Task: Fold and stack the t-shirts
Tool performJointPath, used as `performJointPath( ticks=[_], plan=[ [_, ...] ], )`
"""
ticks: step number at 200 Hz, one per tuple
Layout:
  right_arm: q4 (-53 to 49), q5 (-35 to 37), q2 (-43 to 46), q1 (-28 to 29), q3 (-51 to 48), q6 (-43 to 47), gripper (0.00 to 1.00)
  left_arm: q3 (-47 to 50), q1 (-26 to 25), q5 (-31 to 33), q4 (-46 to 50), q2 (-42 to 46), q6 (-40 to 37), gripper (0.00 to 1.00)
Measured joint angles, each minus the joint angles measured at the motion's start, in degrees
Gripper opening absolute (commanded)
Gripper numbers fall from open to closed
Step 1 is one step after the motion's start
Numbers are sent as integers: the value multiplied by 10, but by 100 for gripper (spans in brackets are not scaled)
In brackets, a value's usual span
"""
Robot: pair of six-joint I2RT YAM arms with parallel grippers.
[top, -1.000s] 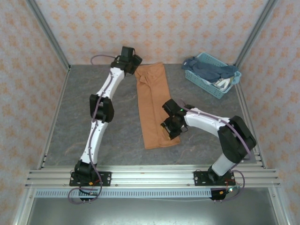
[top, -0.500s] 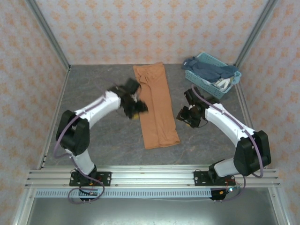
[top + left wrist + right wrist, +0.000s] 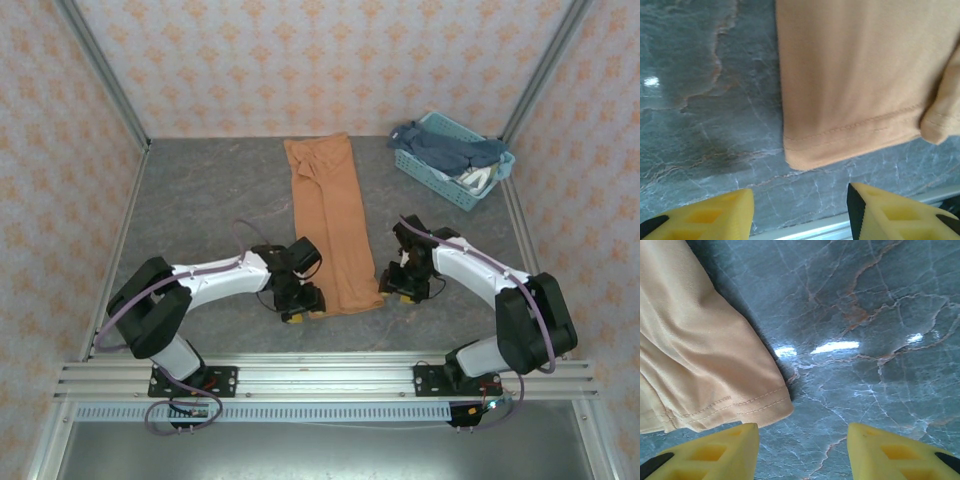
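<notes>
An orange-brown t-shirt (image 3: pixel 330 220) lies folded into a long narrow strip down the middle of the table. Its hemmed near end shows in the left wrist view (image 3: pixel 855 85) and in the right wrist view (image 3: pixel 700 365). My left gripper (image 3: pixel 300 305) hovers open at the strip's near left corner, yellow fingers (image 3: pixel 705 215) apart over bare table. Just off the near right corner my right gripper (image 3: pixel 398 288) stands open too, its fingers (image 3: pixel 890 452) empty. More t-shirts, dark blue and white (image 3: pixel 450 152), are heaped in the basket.
The light-blue lattice basket (image 3: pixel 432 178) sits at the back right corner. Metal frame posts and patterned walls close in the grey marbled table (image 3: pixel 200 220). An aluminium rail (image 3: pixel 320 375) runs along the near edge.
The left arm swung from the shirt's far end down to its near left corner. The right arm pulled off the shirt to the right, then came back beside its near right corner.
</notes>
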State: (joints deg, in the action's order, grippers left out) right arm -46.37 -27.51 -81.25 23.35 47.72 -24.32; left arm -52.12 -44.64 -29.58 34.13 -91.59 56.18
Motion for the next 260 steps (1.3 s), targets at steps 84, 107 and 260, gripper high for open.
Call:
performJointPath(
  ticks=[84, 107, 260],
  plan=[
    [16, -9, 11, 0, -15, -3, 49, -26, -4, 17, -2, -62, 30, 29],
    [17, -9, 14, 0, -29, -7, 49, -42, -4, 24, 17, -74, 39, 20],
    [98, -25, -47, 63, -30, -135, 39, 1, -7, 44, -34, -36, 42, 0]
  ],
)
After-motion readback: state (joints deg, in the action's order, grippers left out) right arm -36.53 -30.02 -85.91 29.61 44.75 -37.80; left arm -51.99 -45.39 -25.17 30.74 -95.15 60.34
